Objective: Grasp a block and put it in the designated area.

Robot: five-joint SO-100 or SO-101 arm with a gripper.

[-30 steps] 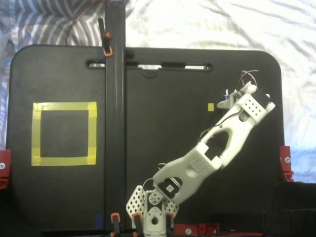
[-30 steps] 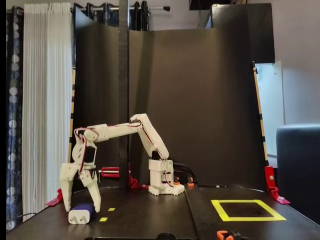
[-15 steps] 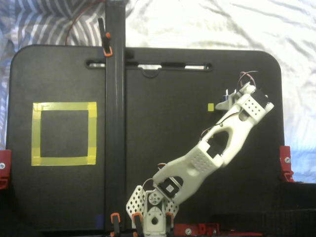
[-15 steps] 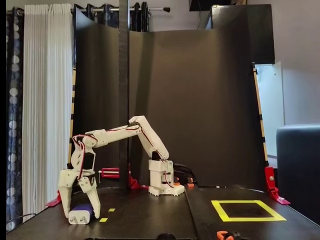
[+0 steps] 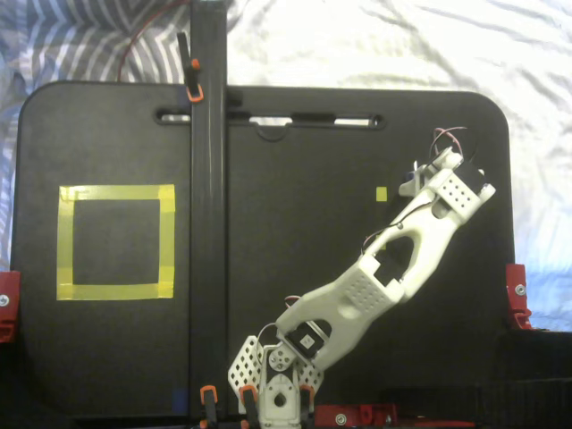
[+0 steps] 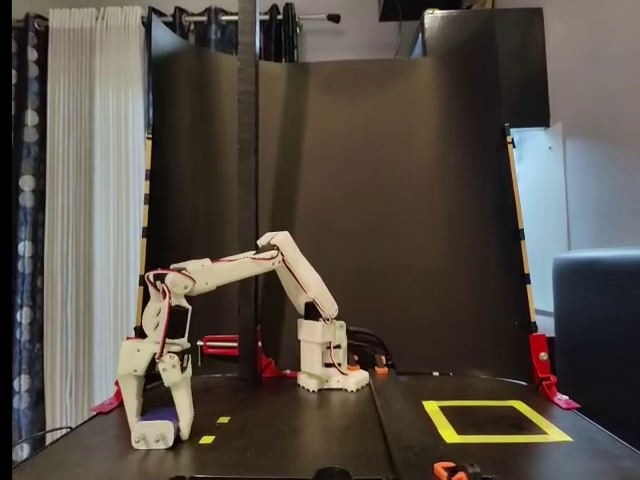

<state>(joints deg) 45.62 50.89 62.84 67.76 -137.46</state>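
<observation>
- Fixed view from the side shows the block (image 6: pixel 157 430) resting on the worktop (image 6: pixel 300 440) at the scene's 8 o'clock, its pale face toward the camera and dark blue body behind.
- Straddling it, the end effector (image 6: pixel 157 428) has one white finger on each side of the block; both look pressed against it, so I judge it clamped on the block, though actual contact is hard to confirm at this size.
- That low, fingers-down pose fits a grasp made before lifting.
- From the fixed view above, the block is almost wholly hidden under the wrist; only a sliver of blue shows at about 2 o'clock, just beside a tiny yellow square (image 5: pixel 382 194).
- Well apart, at 9 o'clock in that view, lies the designated area (image 5: pixel 116 193), empty inside its yellow tape.
- A black vertical post (image 5: pixel 207 179) stands between the arm and the area, cutting across the worktop.
</observation>
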